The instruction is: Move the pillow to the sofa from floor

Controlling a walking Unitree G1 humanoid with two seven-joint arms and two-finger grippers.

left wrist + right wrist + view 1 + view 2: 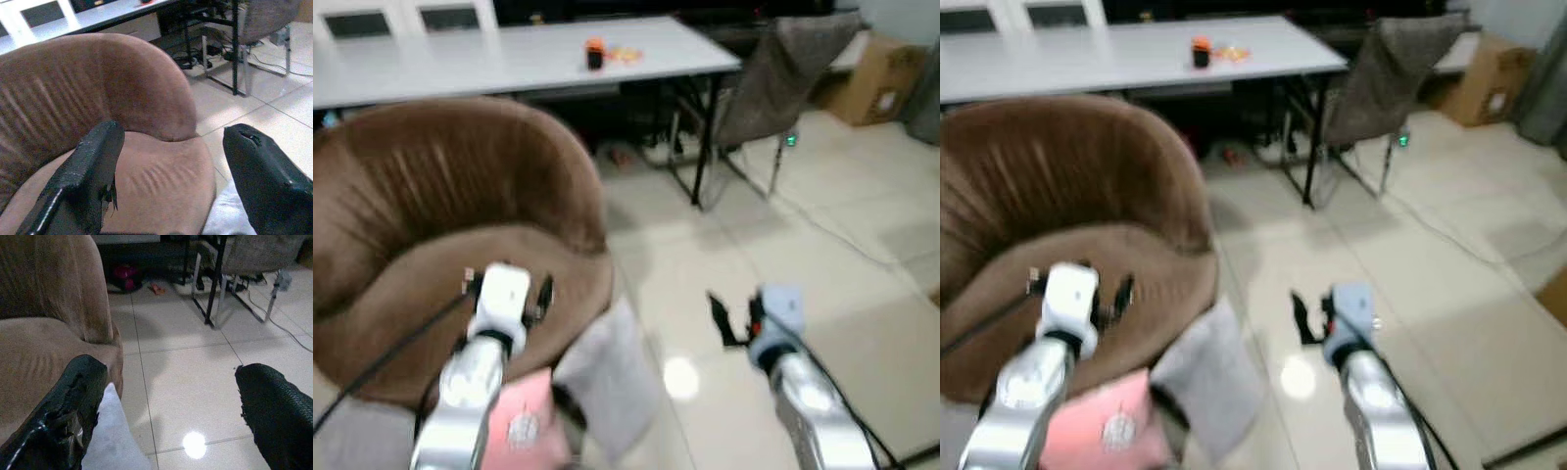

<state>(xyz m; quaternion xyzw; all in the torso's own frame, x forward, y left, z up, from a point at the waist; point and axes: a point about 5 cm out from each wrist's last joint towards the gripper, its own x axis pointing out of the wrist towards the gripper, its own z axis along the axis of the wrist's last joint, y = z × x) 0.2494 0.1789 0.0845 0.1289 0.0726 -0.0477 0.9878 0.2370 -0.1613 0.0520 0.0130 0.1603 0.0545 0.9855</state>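
Left eye view: a round brown velvet sofa chair (450, 235) takes up the left half, with a long white table (509, 54) behind it at the far side and pale glossy floor tiles (822, 255) spreading to the right. A brown-draped metal-legged chair (773, 78) stands at the table's right end, a cardboard box (876, 93) far right. The pale grey-white pillow (612, 367) leans against the sofa chair's near right edge — low at floor level, with a pink cloth item (519, 426) just left of it. The left tool (168, 171) hovers over the seat cushion, fingers apart and empty. The right tool (168, 406) hangs above the tiles right of the pillow — fingers apart, empty. A small orange object (595, 52) sits on the table.
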